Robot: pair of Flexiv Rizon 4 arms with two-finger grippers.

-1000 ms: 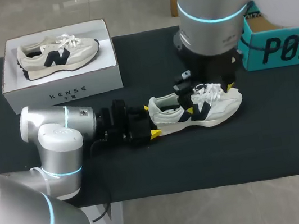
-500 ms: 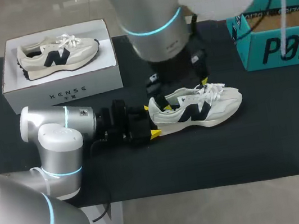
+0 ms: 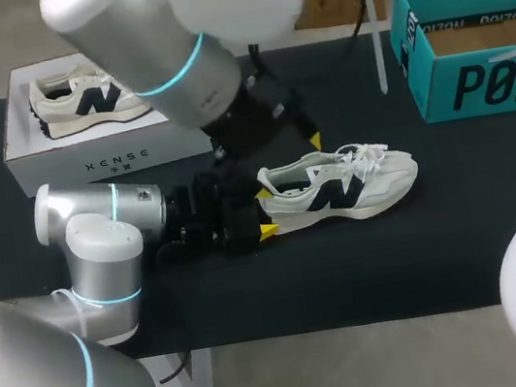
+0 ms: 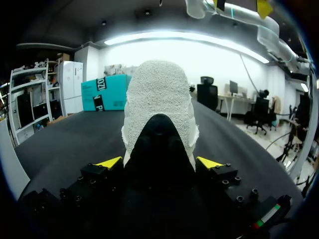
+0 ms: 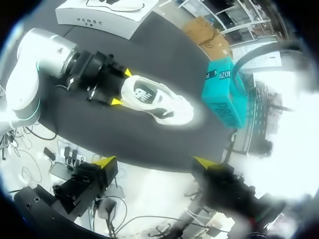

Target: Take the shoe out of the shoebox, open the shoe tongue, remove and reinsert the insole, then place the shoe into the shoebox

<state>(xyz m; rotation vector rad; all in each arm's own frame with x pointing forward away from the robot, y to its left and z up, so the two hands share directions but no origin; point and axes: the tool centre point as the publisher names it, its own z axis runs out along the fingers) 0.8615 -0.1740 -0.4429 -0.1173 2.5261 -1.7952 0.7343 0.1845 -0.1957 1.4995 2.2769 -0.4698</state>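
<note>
Right claw (image 5: 154, 162) hangs high above the table, spread and empty; left claw (image 3: 263, 212) pinches its heel. White shoebox (image 3: 115, 158) holds another shoe (image 3: 67, 101).

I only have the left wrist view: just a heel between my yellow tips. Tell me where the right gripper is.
Observer: The right gripper hangs high above the table, open and empty, looking down on the shoe.
Operator: Give me the shoe's lie.
Observer: It rests on its sole, with the laces loose over the tongue.
Operator: Report the shoebox.
Observer: The white shoebox sits at the table's far left with a second shoe in it, partly hidden by the right arm.
</note>
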